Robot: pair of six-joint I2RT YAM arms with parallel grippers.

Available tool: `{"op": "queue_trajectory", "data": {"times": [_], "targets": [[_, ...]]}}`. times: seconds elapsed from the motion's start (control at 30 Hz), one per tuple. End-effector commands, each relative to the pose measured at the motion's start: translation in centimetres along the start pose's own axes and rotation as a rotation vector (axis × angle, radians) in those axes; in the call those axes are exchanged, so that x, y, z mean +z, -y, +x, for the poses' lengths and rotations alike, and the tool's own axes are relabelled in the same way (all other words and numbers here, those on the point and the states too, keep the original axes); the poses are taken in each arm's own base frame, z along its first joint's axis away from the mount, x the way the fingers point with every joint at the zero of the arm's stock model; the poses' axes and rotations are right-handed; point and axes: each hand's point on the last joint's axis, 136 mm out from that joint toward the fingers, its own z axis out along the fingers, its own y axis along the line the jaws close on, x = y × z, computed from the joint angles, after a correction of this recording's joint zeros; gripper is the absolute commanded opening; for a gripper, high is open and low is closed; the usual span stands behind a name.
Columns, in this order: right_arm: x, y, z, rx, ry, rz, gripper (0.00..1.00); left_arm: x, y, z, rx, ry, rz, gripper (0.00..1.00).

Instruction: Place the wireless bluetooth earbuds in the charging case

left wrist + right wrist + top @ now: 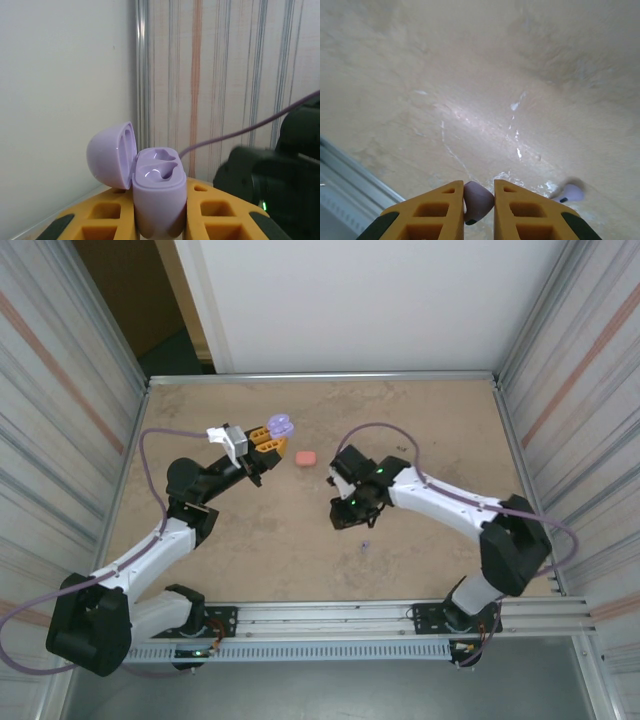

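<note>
- Your left tool (268, 439) clamps the purple case (157, 197), its lid open.
- Your right tool (479, 207) pinches an earbud (478, 199) just over the desk (470, 100).
- A second earbud (570, 192) lies on the desk nearby.

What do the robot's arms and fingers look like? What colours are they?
The left arm and the right arm are white tubes with chunky black joints. A thin purple cable loops along each. The fingers are orange-yellow blocks with square cut-out holes and dark outer corners. A small green light glows on the right arm's black wrist.
</note>
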Motion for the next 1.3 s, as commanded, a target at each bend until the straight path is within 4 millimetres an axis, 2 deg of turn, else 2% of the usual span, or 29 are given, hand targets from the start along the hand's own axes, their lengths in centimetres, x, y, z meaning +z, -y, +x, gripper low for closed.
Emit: {"op": "queue_trajectory", "data": {"times": [0.0,0.33,0.57,0.83,1.1,1.27], "targets": [[-3.8,-0.8,-1.4,-0.053,0.091,-0.088,0.18,0.2,0.3,-1.3,0.039,0.038,0.028,0.0],[-14.1,-1.8,-5.2,-0.177,0.389,-0.178,0.18,1.2,0.8,-0.3,0.023,0.016,0.099,0.0],[-19.3,-3.5,-6.8,-0.327,0.545,-0.16,0.18,2.0,2.1,0.3,0.034,-0.003,0.186,0.0],[-23.0,-6.0,-7.9,-0.454,0.653,-0.189,0.18,3.1,3.4,0.8,0.032,-0.025,0.271,0.0],[-24.9,-7.8,-9.1,-0.546,0.739,-0.167,0.18,3.7,4.2,1.2,0.017,-0.039,0.329,0.0],[-25.4,-9.1,-9.8,-0.608,0.769,-0.154,0.18,3.9,4.7,1.3,0.017,-0.045,0.364,0.0]]}}
